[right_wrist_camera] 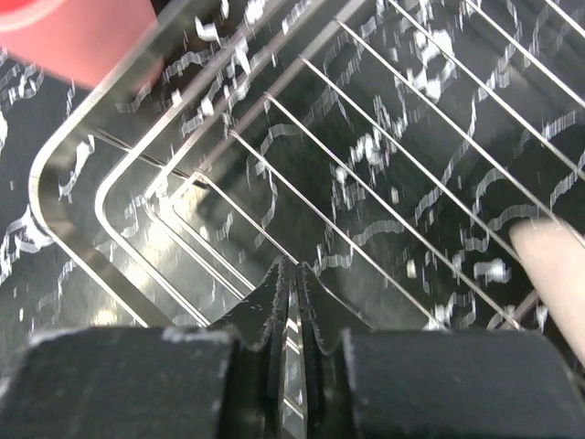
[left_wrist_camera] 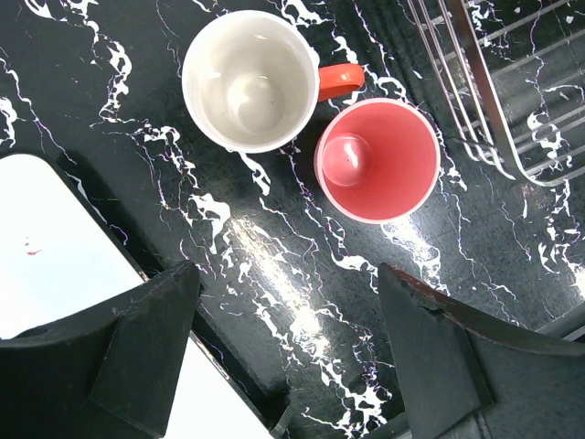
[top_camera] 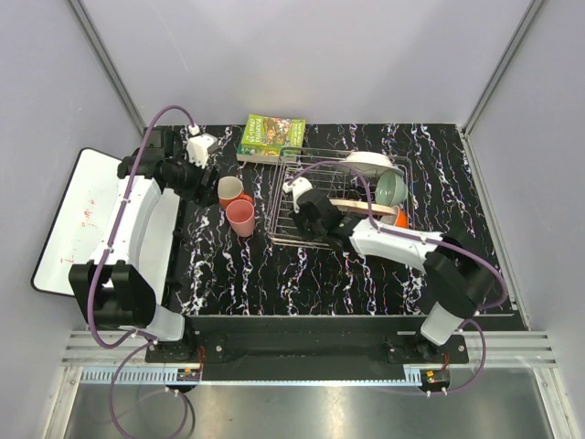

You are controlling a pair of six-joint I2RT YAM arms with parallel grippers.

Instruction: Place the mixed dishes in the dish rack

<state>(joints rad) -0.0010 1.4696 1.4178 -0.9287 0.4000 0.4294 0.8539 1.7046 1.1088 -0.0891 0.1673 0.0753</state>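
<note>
The dish rack [top_camera: 291, 165], a silver wire rack, stands right of centre on the table. It holds a large white plate [top_camera: 370, 165], a pale green bowl [top_camera: 391, 188], an orange-sided bowl [top_camera: 400, 218] and a cream plate edge [right_wrist_camera: 558, 265]. My right gripper [right_wrist_camera: 297, 270] is low inside the rack [right_wrist_camera: 82, 137], its jaws pressed together on one thin bar. Two cups stand left of the rack: a cream-lined one with an orange handle [left_wrist_camera: 249, 80] and a salmon-pink one [left_wrist_camera: 377, 160]. My left gripper [left_wrist_camera: 288, 347] hovers open beside them, holding nothing.
A green book [top_camera: 271, 135] lies behind the rack's far left corner. A white board with red scribbles [top_camera: 78, 219] lies along the table's left edge, partly under the left arm. Grey walls close in the back and both sides.
</note>
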